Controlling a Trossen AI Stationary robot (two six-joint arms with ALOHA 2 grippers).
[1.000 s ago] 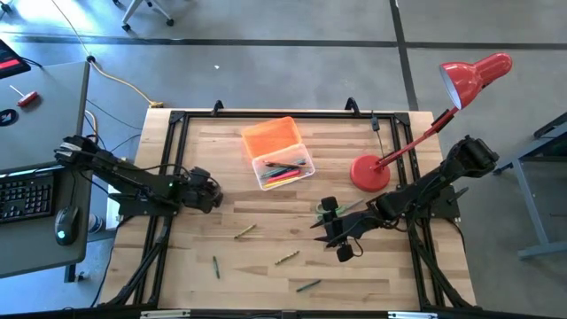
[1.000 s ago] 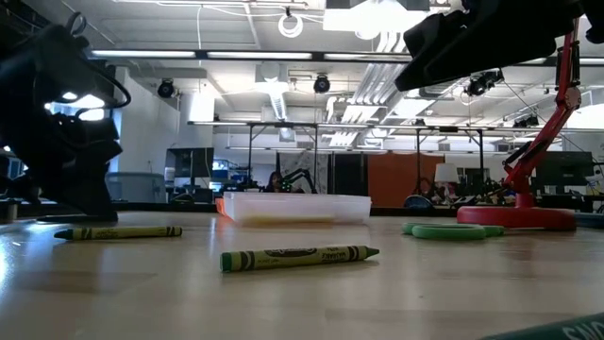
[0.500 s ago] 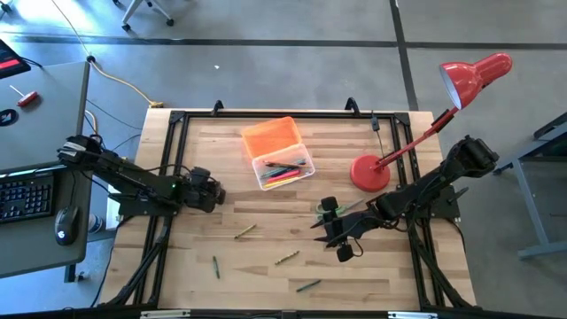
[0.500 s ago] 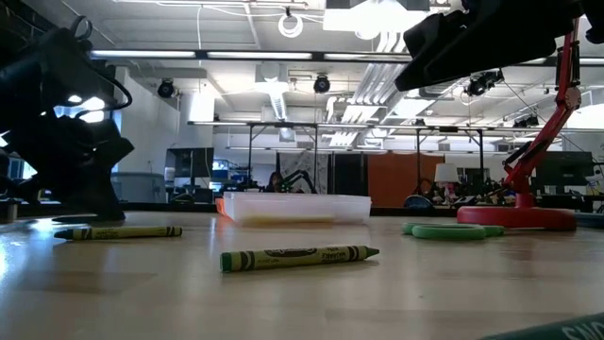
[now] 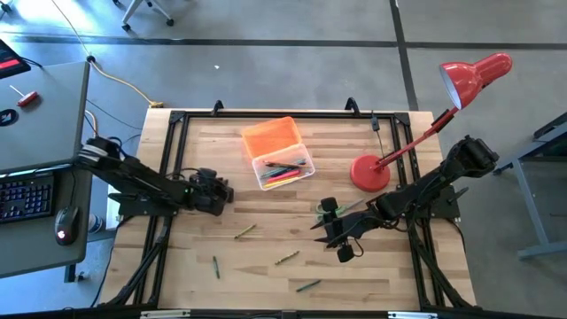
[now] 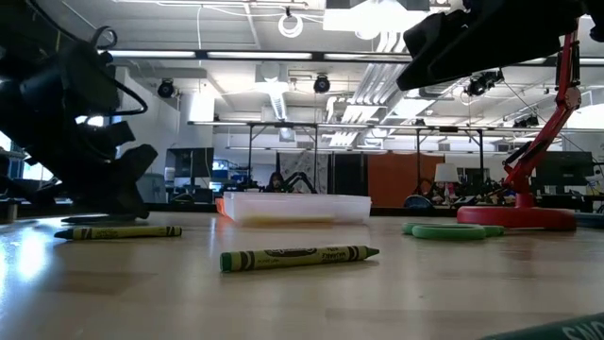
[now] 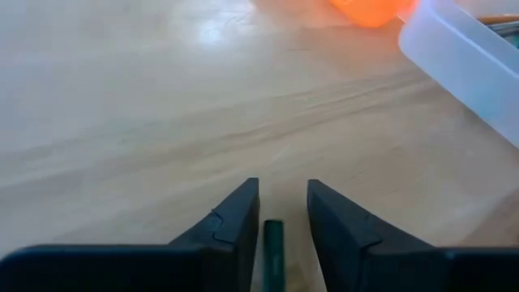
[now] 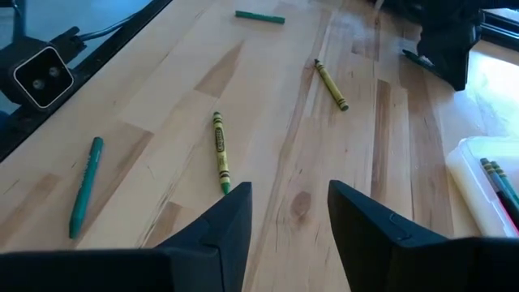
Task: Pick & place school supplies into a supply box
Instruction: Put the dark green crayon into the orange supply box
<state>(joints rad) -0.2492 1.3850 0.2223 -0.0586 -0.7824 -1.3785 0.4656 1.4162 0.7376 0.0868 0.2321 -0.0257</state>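
Observation:
The supply box (image 5: 282, 167), a clear case holding a few pens, lies at the table's far middle with its orange lid (image 5: 271, 137) open behind it. Loose school supplies lie on the wood: crayons (image 5: 245, 231), (image 5: 215, 266), (image 5: 285, 258), a teal marker (image 5: 307, 285), and green scissors (image 5: 321, 209). My left gripper (image 5: 221, 190) hangs low at the table's left, slanting down, with a dark green crayon (image 7: 272, 247) between its fingers. My right gripper (image 5: 332, 229) stands open above the table next to the scissors, with nothing between its fingers. My left gripper has the dark green crayon's end (image 7: 272, 235) between its two fingers, lying along them. It rests against one finger (image 7: 240, 219), and a narrow gap shows on the other side. In the left wrist view a green end (image 8: 418, 58) sticks out between the fingers.
A red desk lamp stands at the far right on its round base (image 5: 370, 172), its arm slanting over the frame rail. Bare wood lies between my left gripper and the box. A black frame rail (image 5: 292, 113) runs around the table's edges.
My left gripper has moved toward the table's right edge and sunk a little, tipping its fingers up. My right arm has kept still.

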